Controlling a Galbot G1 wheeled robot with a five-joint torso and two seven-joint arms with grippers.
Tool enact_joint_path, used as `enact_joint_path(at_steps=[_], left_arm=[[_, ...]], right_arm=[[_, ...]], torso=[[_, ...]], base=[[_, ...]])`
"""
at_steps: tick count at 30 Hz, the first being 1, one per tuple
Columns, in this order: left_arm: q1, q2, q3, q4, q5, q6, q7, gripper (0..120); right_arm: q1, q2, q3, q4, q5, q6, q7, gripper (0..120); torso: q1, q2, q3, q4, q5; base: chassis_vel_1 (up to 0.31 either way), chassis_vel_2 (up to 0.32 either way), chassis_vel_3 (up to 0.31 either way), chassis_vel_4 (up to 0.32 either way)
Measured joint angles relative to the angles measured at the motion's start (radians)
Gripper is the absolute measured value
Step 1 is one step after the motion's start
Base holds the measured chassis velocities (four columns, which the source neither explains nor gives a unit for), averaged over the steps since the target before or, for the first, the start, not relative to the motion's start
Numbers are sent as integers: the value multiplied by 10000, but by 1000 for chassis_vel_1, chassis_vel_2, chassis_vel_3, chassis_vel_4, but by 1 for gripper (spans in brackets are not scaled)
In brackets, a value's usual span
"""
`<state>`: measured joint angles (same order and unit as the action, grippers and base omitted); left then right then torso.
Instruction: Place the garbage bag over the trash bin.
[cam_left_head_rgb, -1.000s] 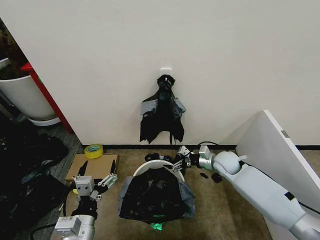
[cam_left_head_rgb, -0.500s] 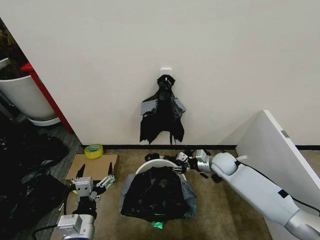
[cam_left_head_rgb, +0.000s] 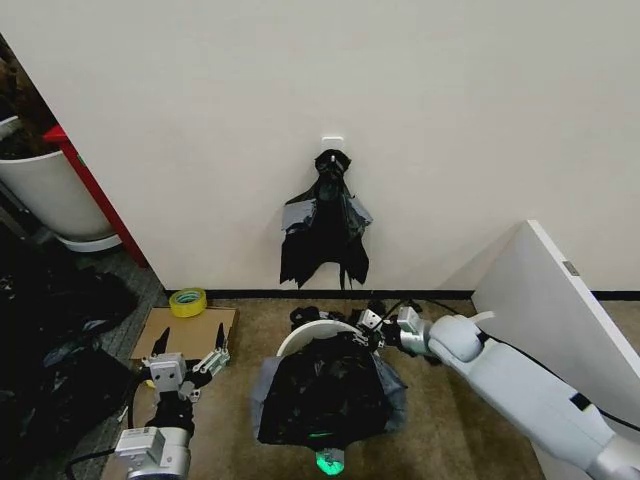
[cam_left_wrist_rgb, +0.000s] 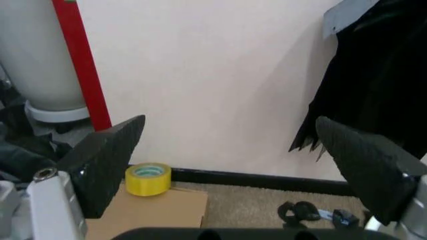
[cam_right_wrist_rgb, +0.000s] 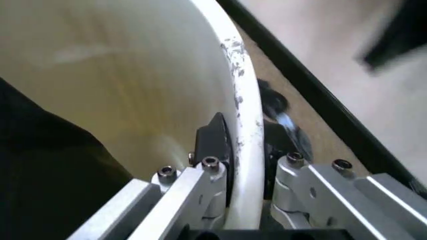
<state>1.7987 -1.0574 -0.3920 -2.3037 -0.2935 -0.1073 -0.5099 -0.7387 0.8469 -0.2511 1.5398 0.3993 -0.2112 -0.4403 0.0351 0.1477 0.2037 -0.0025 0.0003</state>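
Note:
The cream trash bin (cam_left_head_rgb: 303, 336) stands on the carpet below the wall. The glossy black garbage bag (cam_left_head_rgb: 325, 395) is draped over most of its top and sides, and the far rim is bare. My right gripper (cam_left_head_rgb: 366, 326) grips that far rim: in the right wrist view its fingers (cam_right_wrist_rgb: 217, 145) straddle the rim (cam_right_wrist_rgb: 248, 115), one inside and one outside, with the gripper (cam_right_wrist_rgb: 245, 152) shut on it. The bag (cam_right_wrist_rgb: 47, 170) lies dark over the bin's mouth. My left gripper (cam_left_head_rgb: 187, 352) hovers open to the bin's left, and its spread gripper (cam_left_wrist_rgb: 233, 170) faces the wall.
A bunch of black bags (cam_left_head_rgb: 325, 230) hangs from a wall hook. A yellow tape roll (cam_left_head_rgb: 187, 300) and cardboard (cam_left_head_rgb: 190, 325) lie at left, beyond them a white tub with a red post (cam_left_head_rgb: 45, 195) and black bags (cam_left_head_rgb: 50, 320). A white panel (cam_left_head_rgb: 555, 310) leans at right.
The bin and its bag have slid to the right and nearer to me, with the right gripper on the rim moving along. The left gripper has stayed put.

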Motion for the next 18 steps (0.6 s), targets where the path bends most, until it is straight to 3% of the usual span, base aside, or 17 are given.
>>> enact_joint_path(at_steps=[1,3,5,8,11,12,15,18], left_arm=[[3,2,-7,-19,1,4,-6,100],[3,2,-8,-25,1,5,-7,100],[5,-12,-6,-58,5,6,-15,100],[5,-38,17,-70,22,7,-36,100],[-31,-47,34,-70,32,8,-79,100],[-31,-47,34,-70,32,8,-79,100],[-35,-56,43,-70,35,7,-108,100],[-8,-55,35,-107,47,3,-172,100]], right_arm=[[-331,-254,4,512,480,-433,917,4],[-445,-338,5,671,659,-568,1232,4],[-1032,-721,3,1598,1728,-1262,3151,4],[-1853,-1130,-128,2932,3633,-1535,6157,3],[-2803,-1249,-99,4188,5719,-870,9241,1],[-2803,-1249,-99,4188,5719,-870,9241,1],[-3529,-943,81,4840,6640,237,11312,1],[-4171,-441,334,5133,6801,1212,12510,1]], torso=[[0,0,0,1,-1],[0,0,0,1,-3],[0,0,0,-1,-2],[0,0,0,-2,-3],[0,0,0,-3,-5],[0,0,0,-3,-5],[0,0,-1,-1,-4],[0,0,-1,0,-5]], base=[[0,0,0,0],[0,0,0,0],[0,0,0,0],[0,0,0,0],[0,0,0,0],[0,0,0,0],[0,0,0,0],[0,0,0,0]])
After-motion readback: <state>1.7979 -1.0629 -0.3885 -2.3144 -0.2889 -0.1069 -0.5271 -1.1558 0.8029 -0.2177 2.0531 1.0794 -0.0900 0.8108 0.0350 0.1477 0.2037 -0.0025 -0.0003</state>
